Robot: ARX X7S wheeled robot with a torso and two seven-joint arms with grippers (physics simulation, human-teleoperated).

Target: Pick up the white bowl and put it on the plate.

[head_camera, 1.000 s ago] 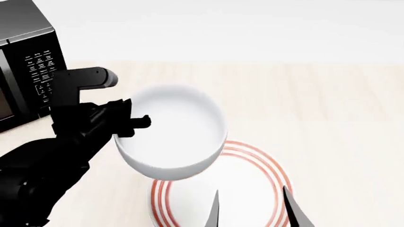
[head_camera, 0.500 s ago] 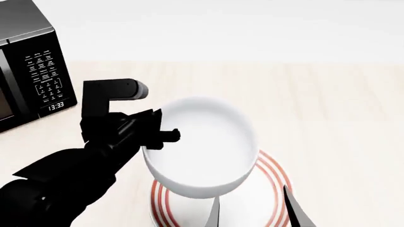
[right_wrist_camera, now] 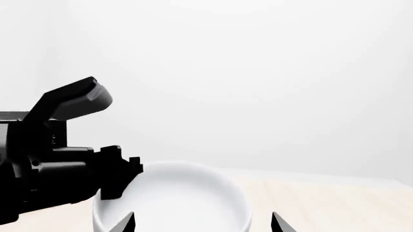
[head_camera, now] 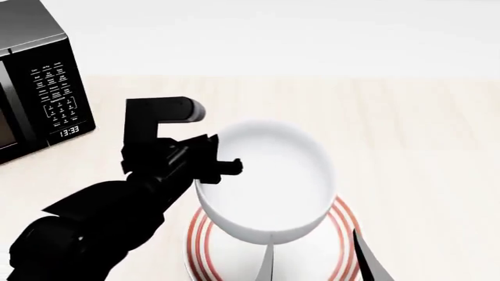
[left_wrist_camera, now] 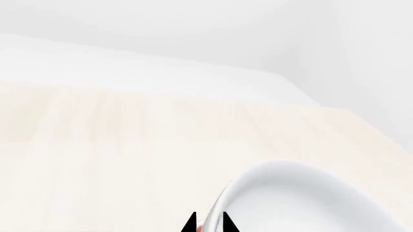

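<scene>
The left tool (head_camera: pixel 222 167) is pinching the rim of the white bowl (head_camera: pixel 266 181) and holding it above the plate (head_camera: pixel 343 222), so I judge lowering and releasing is coming next, while the right tool (head_camera: pixel 312 257) is waiting with fingers spread.

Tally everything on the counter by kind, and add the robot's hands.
Bowl: 1
Plate: 1
Microwave: 1
Robot hands: 2, the left hand gripping the bowl's rim, the right hand open near the plate
Total: 5

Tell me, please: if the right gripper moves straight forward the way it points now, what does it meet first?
Probably the white bowl, held directly ahead of the open right gripper by the left gripper; depth is unclear.
</scene>
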